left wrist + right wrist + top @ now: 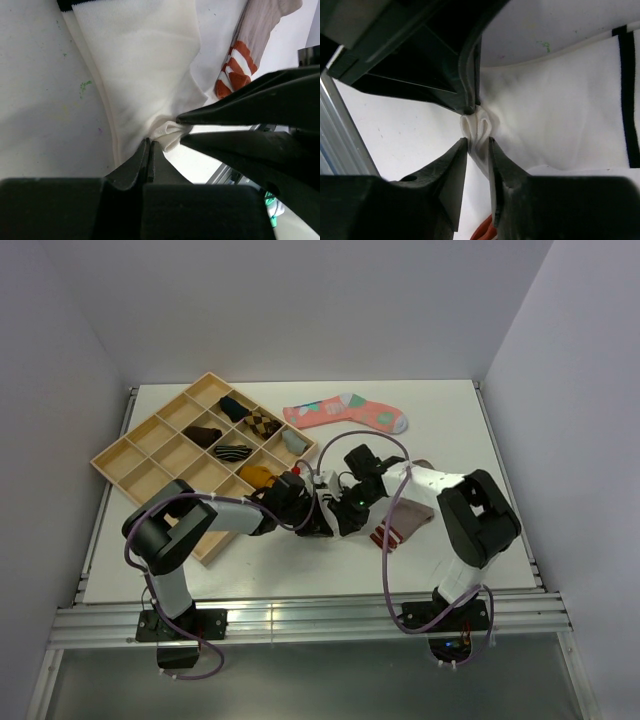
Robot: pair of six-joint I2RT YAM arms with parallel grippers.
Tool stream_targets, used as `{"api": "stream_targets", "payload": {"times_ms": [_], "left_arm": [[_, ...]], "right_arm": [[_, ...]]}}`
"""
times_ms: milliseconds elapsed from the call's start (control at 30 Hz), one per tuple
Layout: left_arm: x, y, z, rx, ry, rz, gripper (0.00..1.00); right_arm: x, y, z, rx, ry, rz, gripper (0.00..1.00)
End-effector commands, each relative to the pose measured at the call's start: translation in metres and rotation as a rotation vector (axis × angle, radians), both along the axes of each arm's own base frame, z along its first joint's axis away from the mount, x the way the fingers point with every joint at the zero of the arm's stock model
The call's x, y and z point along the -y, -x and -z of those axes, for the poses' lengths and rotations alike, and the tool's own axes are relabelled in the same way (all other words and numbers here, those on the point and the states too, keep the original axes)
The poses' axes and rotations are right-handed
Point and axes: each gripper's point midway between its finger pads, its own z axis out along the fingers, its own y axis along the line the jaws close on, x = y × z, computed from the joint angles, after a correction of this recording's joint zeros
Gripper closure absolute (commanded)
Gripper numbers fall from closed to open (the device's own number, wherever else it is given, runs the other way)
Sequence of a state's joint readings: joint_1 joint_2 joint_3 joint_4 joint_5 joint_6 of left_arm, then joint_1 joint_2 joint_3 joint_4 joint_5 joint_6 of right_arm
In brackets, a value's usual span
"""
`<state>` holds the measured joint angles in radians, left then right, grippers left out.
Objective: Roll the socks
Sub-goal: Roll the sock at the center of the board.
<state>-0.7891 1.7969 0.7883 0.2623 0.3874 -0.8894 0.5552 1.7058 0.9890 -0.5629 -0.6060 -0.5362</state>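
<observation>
Your left gripper (pixel 149 152) is pressing its dark, smooth fingers fully together on the edge of the white sock (pixel 145 65), pinching a small puckered tuck of fabric. Your right gripper (pixel 478 147) is meeting it tip to tip. Its jaws are standing a narrow gap apart, with a soft doubled fold of the same sock between them. From the wrist view you cannot tell whether the pads are actually biting on that fold or only bracketing it.

The white sock is lying flat on the table (pixel 430 410), just right of the wooden tray (pixel 150 418) and off its near-right edge. Its fine rib-knit cloth is drawing into radiating creases toward the pinch. Its dark cuff stripes (pixel 626 90) are sitting at the end away from the grippers.

The taupe-brown sock (pixel 262 25) is lying farther right of the tray, beside the white one. It is matte and limp, with its red-striped cuff (pixel 235 65) bunching into thick ridges.
</observation>
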Motion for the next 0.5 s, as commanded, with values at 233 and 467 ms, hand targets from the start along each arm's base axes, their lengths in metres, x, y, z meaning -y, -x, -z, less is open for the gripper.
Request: {"api": "stream_targets", "payload": {"times_ms": [233,467], "left_arm": [[0.002,-0.005,-0.011,0.1,0.028,0.011,0.99],[-0.003,-0.011,-0.039,0.253,0.05,-0.031,0.71]], "right_arm": [[0.002,0.003,0.019,-0.095,0.091,0.05,0.92],[0.012,0.002,0.015,-0.258,0.11,0.103,0.94]]}}
